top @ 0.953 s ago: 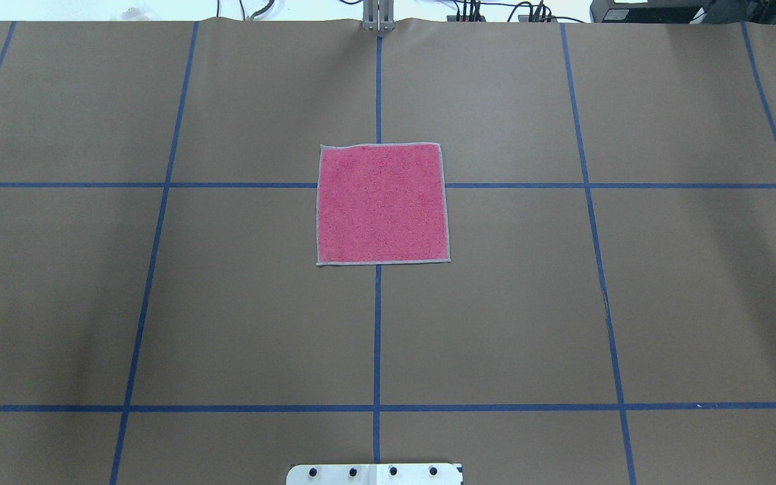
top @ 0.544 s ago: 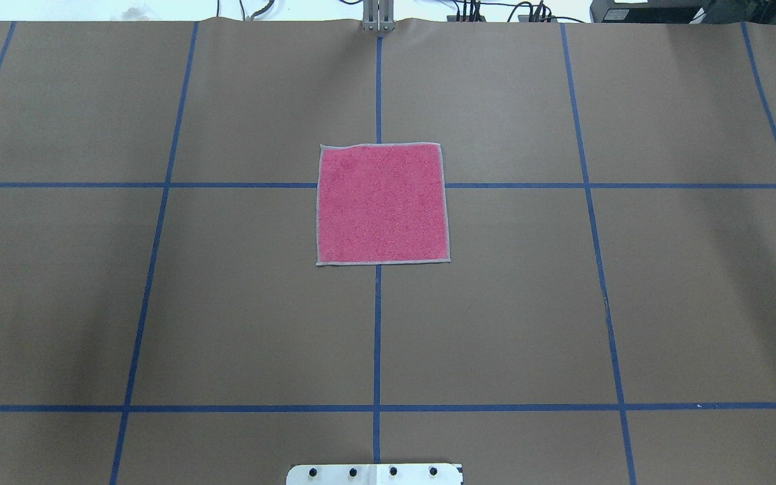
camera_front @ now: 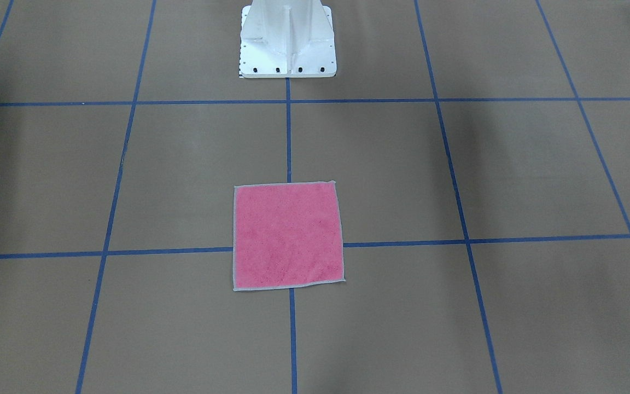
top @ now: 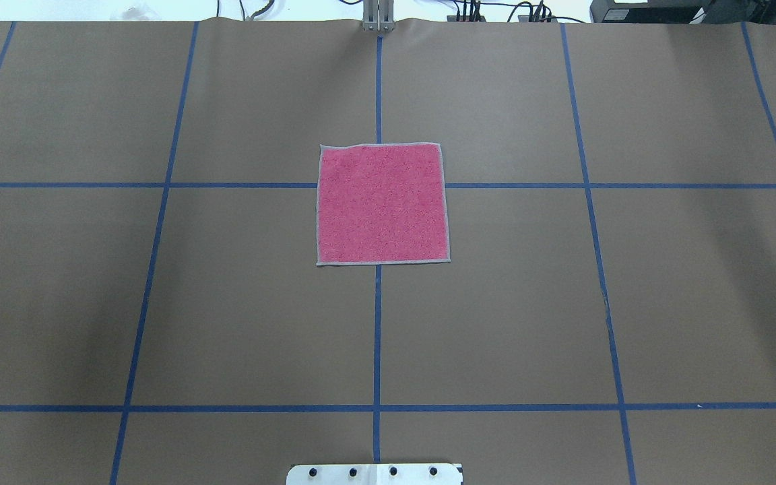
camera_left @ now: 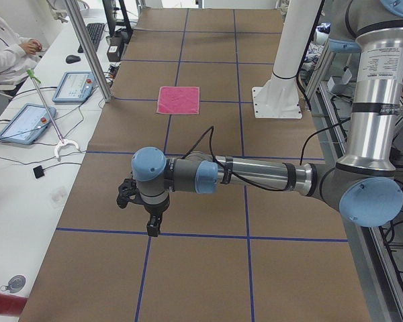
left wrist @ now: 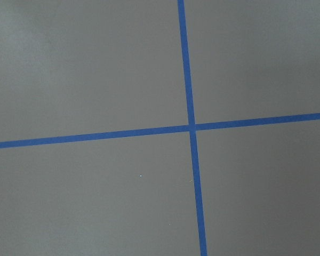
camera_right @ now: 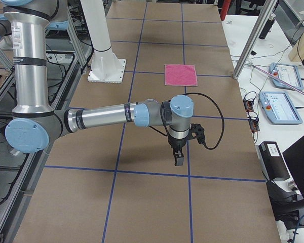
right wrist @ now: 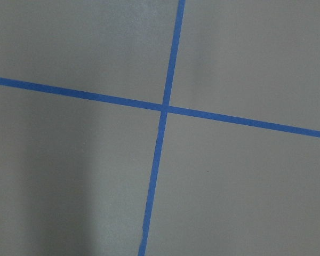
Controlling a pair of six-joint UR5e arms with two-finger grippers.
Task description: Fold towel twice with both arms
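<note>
The towel (top: 382, 203) lies flat and unfolded, pink face up with a light grey border, over the centre tape crossing; it also shows in the front view (camera_front: 287, 235) and, small and far, in both side views (camera_left: 178, 100) (camera_right: 181, 74). My left gripper (camera_left: 153, 228) hangs over bare table far from the towel, at the table's left end, pointing down. My right gripper (camera_right: 177, 161) hangs likewise at the right end. Both show only in the side views, so I cannot tell whether they are open or shut. The wrist views show only brown paper and blue tape.
The brown table cover (top: 226, 303) carries a blue tape grid. The white pedestal base (camera_front: 287, 41) stands at the robot's edge. A person (camera_left: 7, 47) sits at a side desk with tablets (camera_left: 25, 123). The same tablets (camera_right: 281, 107) show in the right view too.
</note>
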